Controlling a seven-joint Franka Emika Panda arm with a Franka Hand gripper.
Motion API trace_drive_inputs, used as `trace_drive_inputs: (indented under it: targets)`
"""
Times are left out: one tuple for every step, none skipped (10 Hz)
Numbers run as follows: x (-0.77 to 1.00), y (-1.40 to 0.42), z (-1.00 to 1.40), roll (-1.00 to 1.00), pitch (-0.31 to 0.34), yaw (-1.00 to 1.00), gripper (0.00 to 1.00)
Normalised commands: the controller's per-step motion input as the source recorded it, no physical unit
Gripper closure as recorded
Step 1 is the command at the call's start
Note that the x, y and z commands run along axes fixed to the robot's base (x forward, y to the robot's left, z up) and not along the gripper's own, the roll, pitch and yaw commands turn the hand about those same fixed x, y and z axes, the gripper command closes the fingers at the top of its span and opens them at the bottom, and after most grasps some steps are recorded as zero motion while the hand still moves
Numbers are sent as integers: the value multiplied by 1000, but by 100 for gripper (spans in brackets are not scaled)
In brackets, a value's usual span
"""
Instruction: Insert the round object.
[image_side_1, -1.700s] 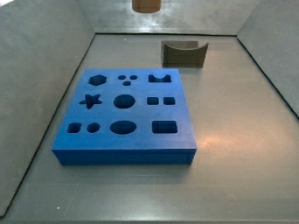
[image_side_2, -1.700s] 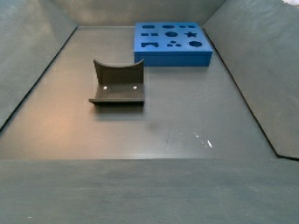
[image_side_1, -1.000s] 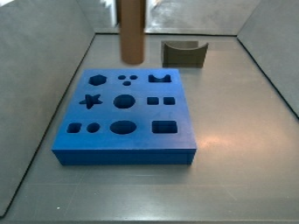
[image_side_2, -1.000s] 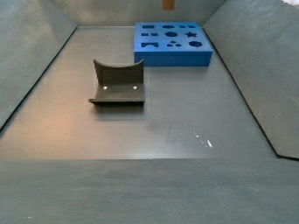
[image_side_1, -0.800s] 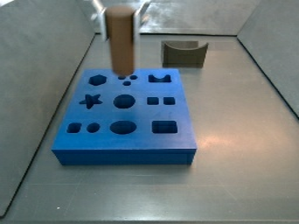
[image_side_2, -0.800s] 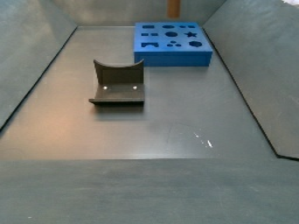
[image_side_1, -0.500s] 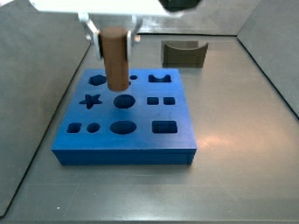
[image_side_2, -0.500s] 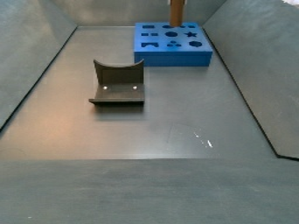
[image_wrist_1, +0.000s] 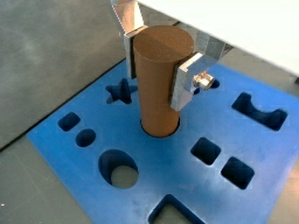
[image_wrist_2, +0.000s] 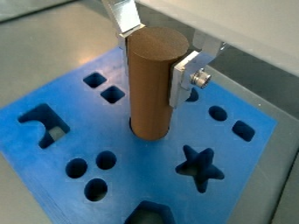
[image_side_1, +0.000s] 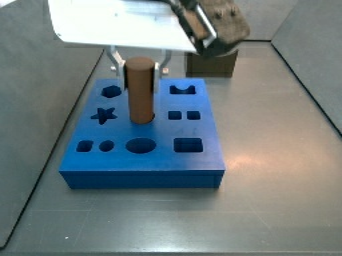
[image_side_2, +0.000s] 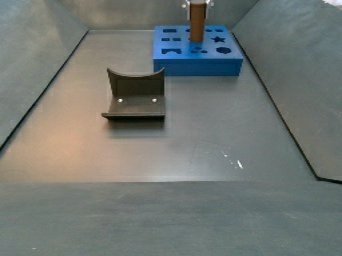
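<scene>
Over blue block (image_side_1: 143, 140), gripper (image_wrist_1: 162, 54) jaws clamping smooth wooden round object (image_wrist_1: 158, 80)

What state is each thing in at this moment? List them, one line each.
gripper: shut on the round peg, above the blue block.
round peg: upright, lower end at the central round hole.
blue block: flat on the floor, other holes empty.
dark brown block: on the floor, apart, untouched.

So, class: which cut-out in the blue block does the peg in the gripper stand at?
The central round hole of the blue block; the round object, in the gripper, stands upright there.
</scene>
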Motion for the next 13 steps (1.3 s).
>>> trace_drive_inputs:
  targets:
    - [149, -37, -566, 0, 69, 0, 100]
    - [223, 0, -706, 0, 104, 0, 100]
    - [214, 0, -786, 0, 103, -9, 100]
    - [237, 0, -791, 0, 104, -40, 100]
    - [209, 0, -891, 0, 79, -46, 100]
    - [91, 0, -994, 13, 0, -49, 100]
    - [17, 0, -1000, 21, -90, -43, 100]
    - [-49, -29, -734, 69, -253, -51, 100]
    - [-117, -37, -634, 87, -304, -54, 100]
    - [-26, 0, -540, 226, -260, 0, 100]
    - [-26, 0, -571, 230, -240, 0, 100]
    - [-6, -3, -577, 203, -256, 0, 100]
    - [-34, -20, -566, 240, -239, 0, 100]
